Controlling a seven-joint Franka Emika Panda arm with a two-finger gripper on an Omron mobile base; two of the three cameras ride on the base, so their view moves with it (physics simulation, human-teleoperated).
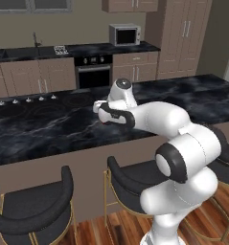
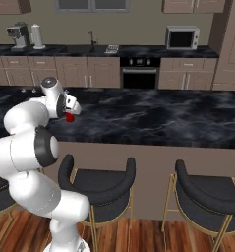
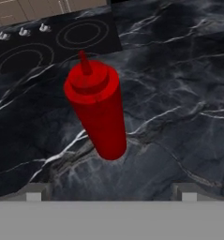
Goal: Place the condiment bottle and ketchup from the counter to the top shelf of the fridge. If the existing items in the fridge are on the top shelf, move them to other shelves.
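Ketchup standing upright on the black marble desk, just in front of the cooktop set into the desk, jaws released and spread wide, hanging above the ketchup and apart from it, gripper empty

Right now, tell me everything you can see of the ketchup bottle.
The ketchup is a plain bright red squeeze bottle, smooth and plastic-looking, with no label showing. A wider ridged shoulder cap carries a pointed red nozzle. It stands upright on the black marble-look counter, its base on the pale-veined slab, beside the cooktop. Nothing else touches it. In the hand view it sits ahead of the open gripper, apart from the fingers. In the right base view a small red part of it peeks out below the hand.
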